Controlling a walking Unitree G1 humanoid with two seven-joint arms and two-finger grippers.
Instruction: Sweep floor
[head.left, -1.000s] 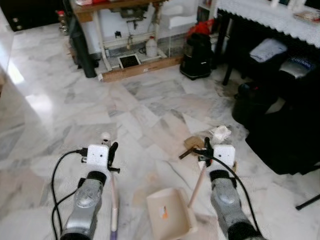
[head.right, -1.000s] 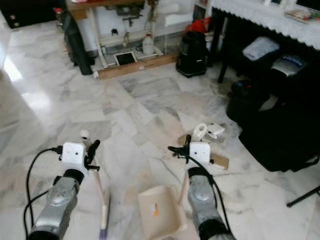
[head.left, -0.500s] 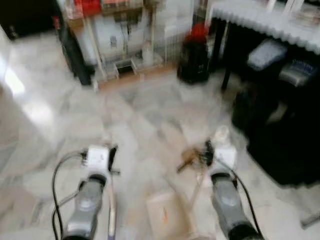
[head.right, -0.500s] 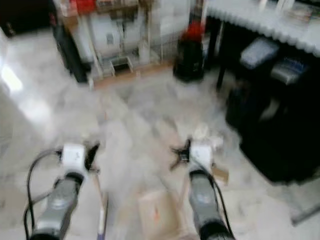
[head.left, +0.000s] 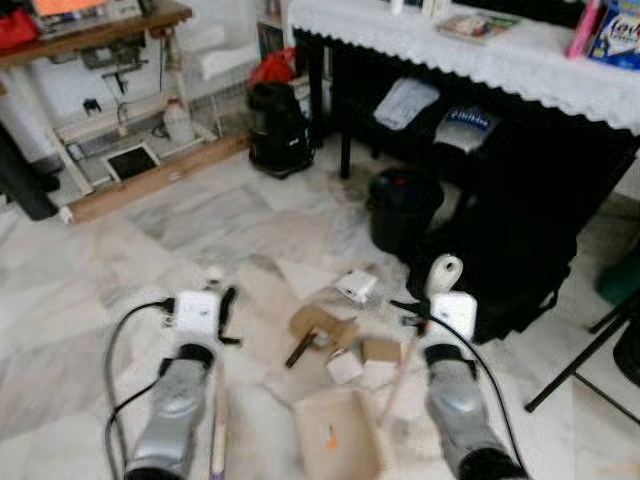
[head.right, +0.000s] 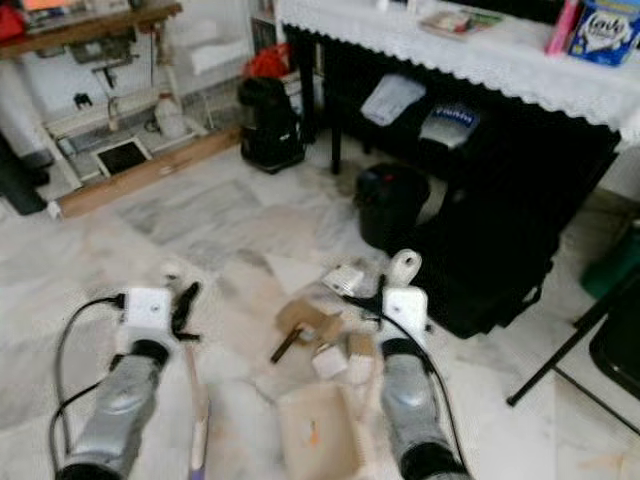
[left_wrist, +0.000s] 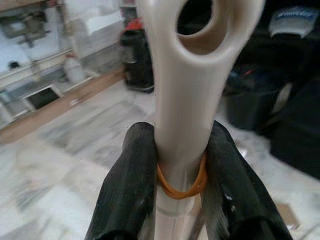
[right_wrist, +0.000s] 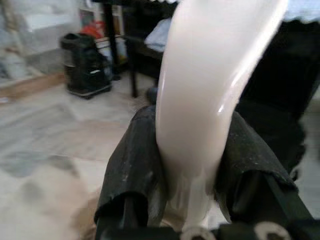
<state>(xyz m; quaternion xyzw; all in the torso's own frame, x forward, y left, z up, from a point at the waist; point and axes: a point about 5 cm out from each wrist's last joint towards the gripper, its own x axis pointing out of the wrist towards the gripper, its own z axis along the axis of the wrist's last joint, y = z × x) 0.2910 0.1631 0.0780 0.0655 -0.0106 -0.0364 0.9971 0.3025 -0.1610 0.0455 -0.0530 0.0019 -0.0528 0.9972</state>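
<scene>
Camera swung since a second ago: the wooden shelf and black vacuum that sat up top centre are now far upper left, and a black counter with a lace cloth spans the upper right. More litter in view too, so the whole shift reads as the robot turning, not the things moving.

Left claw is pinched on the broom handle; the left wrist view shows both black fingers clamped on the cream handle just below its hanging hole, over an orange rubber band. Handle runs down from the claw toward 6 o'clock in the head view, brush end hidden at the frame bottom.

Right claw is pressed onto the dustpan handle; the pale stick slants down toward 7 o'clock to the dustpan, which lies on the floor between the two arms, mouth facing 9 o'clock.

Key relation: litter pile sits just beyond the pan's far side, at 12 o'clock from it. It holds a torn cardboard piece, a small brown box, a pale block and a white box. Pile lies between the claws, a bit nearer the right one. Judgement: broom must bring the pile round to the pan's left side and sweep it toward 3 o'clock into the pan.
</scene>
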